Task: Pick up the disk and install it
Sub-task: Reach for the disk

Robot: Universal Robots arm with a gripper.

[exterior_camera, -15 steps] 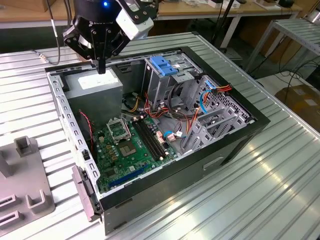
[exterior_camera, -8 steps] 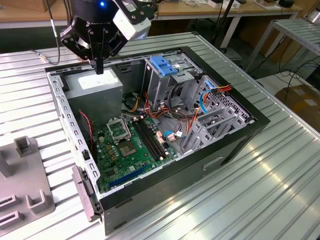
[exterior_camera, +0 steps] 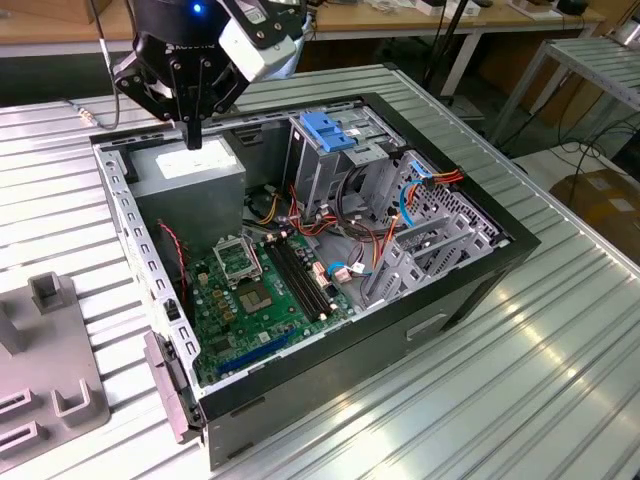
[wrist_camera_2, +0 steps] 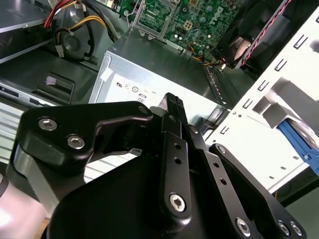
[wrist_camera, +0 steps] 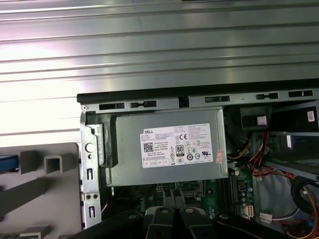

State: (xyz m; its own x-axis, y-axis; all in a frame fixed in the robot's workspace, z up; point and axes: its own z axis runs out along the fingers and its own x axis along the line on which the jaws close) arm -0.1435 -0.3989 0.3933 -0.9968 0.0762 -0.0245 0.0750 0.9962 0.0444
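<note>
End effector (exterior_camera: 193, 138) hangs over the grey power supply (exterior_camera: 190, 175) in the corner of the open computer case (exterior_camera: 420, 325). As far as I can see its fingers are clenched together, tips pointing down at the supply's labelled face. I make out the disk (wrist_camera: 7, 163) as a strip of blue carrier. It lies on the grey fixture (wrist_camera: 45, 184) on the desk (exterior_camera: 520, 380) — outside the case wall, well apart from the end effector.

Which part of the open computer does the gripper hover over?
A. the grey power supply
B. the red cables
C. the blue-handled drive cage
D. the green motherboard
A: in the exterior view the gripper hangs just above the grey power supply.
</note>
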